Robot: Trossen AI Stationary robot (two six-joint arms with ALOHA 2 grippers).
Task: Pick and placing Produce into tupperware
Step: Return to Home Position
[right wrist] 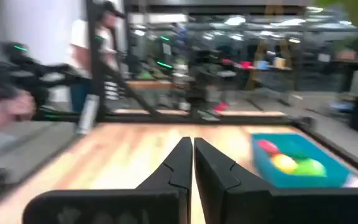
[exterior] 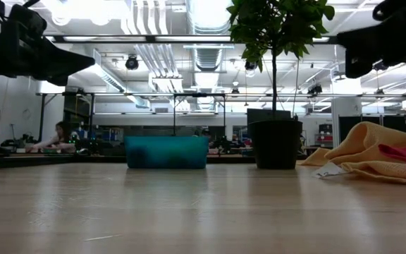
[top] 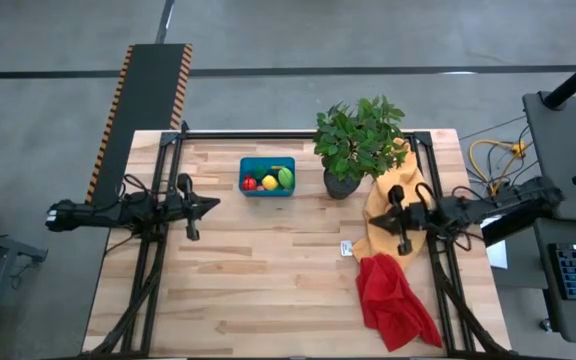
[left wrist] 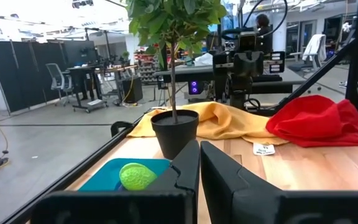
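Observation:
The teal tupperware point(top: 267, 177) stands on the table's far middle, left of the potted plant; it also shows in the low view point(exterior: 166, 152). Inside lie a red piece point(top: 250, 183), a yellow piece point(top: 269, 182) and a green piece point(top: 285, 178). The right wrist view shows the same three in the box point(right wrist: 300, 163); the left wrist view shows the green piece point(left wrist: 137, 176). My left gripper point(top: 215, 203) hovers shut at the table's left side. My right gripper point(top: 388, 213) hovers shut over the yellow cloth at the right. Neither touches anything.
A leafy potted plant point(top: 356, 148) stands right of the box. A yellow cloth point(top: 390, 208) and a red cloth point(top: 393, 303) lie along the right side, with a small white tag point(top: 348, 248) beside them. A black frame point(top: 298, 133) borders the table.

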